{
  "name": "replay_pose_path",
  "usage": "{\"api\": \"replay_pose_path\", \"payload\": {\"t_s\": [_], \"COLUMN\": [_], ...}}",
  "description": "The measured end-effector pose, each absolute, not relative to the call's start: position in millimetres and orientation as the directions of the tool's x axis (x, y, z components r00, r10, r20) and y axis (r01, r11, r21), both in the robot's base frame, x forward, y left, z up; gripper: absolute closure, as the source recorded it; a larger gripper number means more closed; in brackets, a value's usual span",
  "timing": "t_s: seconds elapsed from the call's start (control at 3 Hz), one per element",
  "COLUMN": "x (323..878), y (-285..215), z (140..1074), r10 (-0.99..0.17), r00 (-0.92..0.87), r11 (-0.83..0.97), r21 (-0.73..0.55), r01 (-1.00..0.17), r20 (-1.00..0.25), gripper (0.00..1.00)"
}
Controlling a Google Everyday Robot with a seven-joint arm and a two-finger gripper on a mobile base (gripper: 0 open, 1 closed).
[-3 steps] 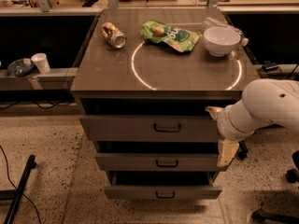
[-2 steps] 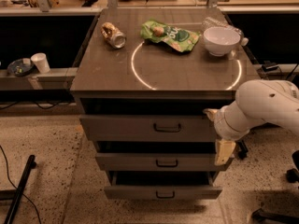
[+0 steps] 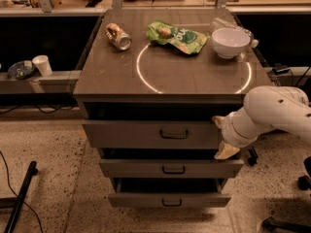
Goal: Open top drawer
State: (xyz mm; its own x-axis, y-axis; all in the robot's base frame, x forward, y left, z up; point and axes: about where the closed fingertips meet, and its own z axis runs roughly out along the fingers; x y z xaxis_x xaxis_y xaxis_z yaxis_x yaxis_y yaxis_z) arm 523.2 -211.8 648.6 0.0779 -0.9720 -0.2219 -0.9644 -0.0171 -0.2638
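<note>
The top drawer (image 3: 146, 134) is the tallest grey front panel of the cabinet, with a small black loop handle (image 3: 174, 135) at its centre. It stands slightly out from the cabinet, with a dark gap above it. My gripper (image 3: 221, 137), on the white arm (image 3: 277, 113), is at the right end of this drawer's front, well right of the handle. Its two beige fingertips (image 3: 226, 151) are spread apart, one above the other, holding nothing.
Two shorter drawers (image 3: 170, 169) (image 3: 170, 200) sit below, each slightly out. On the cabinet top (image 3: 194, 76) lie a can (image 3: 119, 36), a green chip bag (image 3: 177, 37), a white bowl (image 3: 231, 42) and a plastic bottle (image 3: 228, 25). A white cup (image 3: 43, 64) stands on a ledge at left.
My arm and gripper have shifted slightly left, closer to the right end of the top drawer front. The drawers have not moved.
</note>
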Motion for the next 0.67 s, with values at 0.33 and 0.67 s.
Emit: {"api": "replay_pose_path", "payload": {"t_s": [0.33, 0.67], "x": [521.1, 521.1], "y": [-209.5, -209.5], "z": [653.9, 665.7], "r10": [-0.970, -0.970], "r00": [0.077, 0.077], "r11": [-0.013, -0.013], "r21": [-0.266, -0.266], "r01": [-0.964, -0.964], "r20": [-0.230, -0.230], "gripper": [0.59, 0.65]}}
